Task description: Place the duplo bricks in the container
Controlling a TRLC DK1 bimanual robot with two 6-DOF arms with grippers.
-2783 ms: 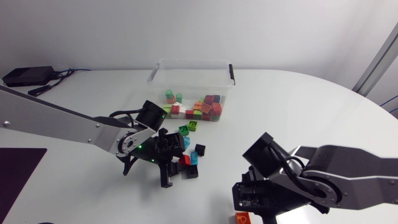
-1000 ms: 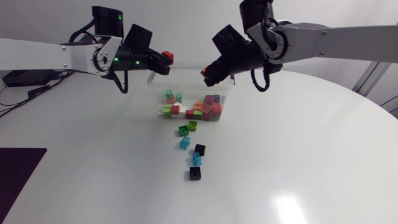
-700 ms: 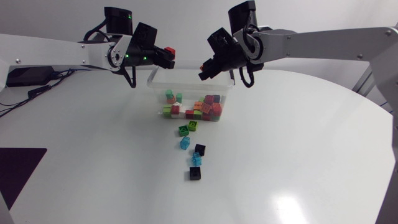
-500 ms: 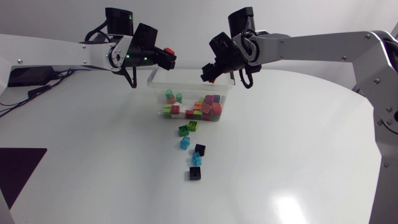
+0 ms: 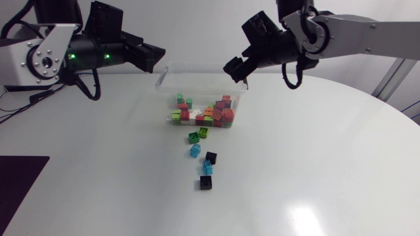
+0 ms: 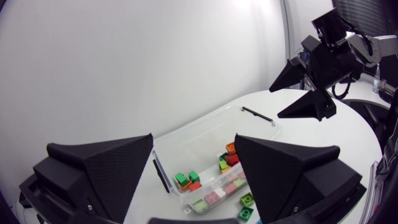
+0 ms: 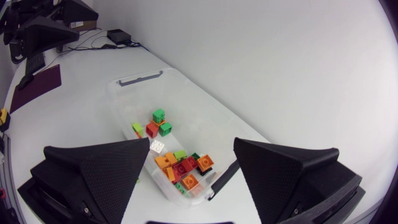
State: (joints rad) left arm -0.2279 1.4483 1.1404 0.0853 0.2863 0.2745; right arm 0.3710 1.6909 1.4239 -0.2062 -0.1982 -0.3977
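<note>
Duplo bricks point(image 5: 210, 115) lie heaped in the clear container point(image 5: 197, 82). Red, orange, green, pink and one white show through its wall. The plastic smears them, so I cannot count them or tell how they stack.

My left pincer point(image 6: 194, 139) hangs high over the table, fingers spread wide with nothing between them. From its own camera the container lies ahead of it and below the gap. My right pincer point(image 7: 192, 143) is just as wide and just as empty, and the container runs away beneath its gap. In the head view the container sits below and between the two pincers, with its dark handle clip just under the right one.

More bricks lie out on the table point(image 5: 315, 151), well clear of both pincers. A green pair point(image 5: 197, 136) sits just off the container's near wall. Trailing away from it are a light blue brick point(image 5: 195, 150), a black brick point(image 5: 210, 157), a second light blue brick point(image 5: 207, 168) and a second black brick point(image 5: 206, 183). From the left wrist I see only green ones, partly cut off by a finger.

The table is white and glossy, with a glare patch point(image 5: 302, 213). A dark mat point(image 5: 20, 174) lies at its edge on my left arm's side. A black box with cables point(image 5: 29, 79) sits at the far edge. Green lights point(image 5: 71, 56) glow on my left arm's wrist.
</note>
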